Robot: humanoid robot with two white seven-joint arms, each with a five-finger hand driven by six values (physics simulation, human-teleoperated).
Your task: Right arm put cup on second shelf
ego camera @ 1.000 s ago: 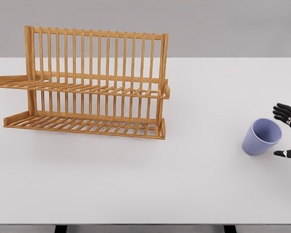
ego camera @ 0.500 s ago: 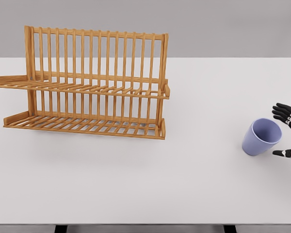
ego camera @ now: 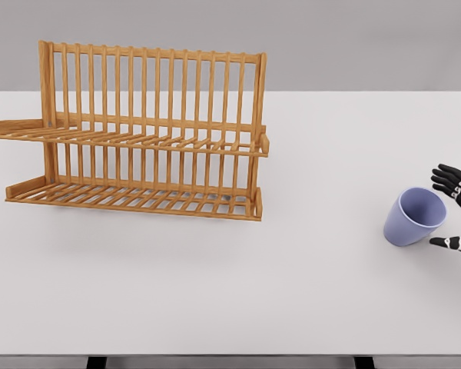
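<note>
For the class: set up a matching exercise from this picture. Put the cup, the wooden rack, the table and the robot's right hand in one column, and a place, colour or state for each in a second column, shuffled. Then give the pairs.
1 cup
2 wooden rack
3 table
4 right hand

A white
B lavender, upright
C left side, both shelves bare
D black fingers open beside the cup

Pairs: 1-B, 2-C, 3-A, 4-D

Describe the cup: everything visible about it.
The cup is a plain lavender-blue tumbler with no handle, matte like plastic, wider at the rim than at the base. It stands upright, with its open mouth facing up, and nothing shows inside. It rests on the white table near the right edge, far from the wooden rack. The right robot hand brackets its rim with spread black fingers; whether they touch it is unclear.
</note>
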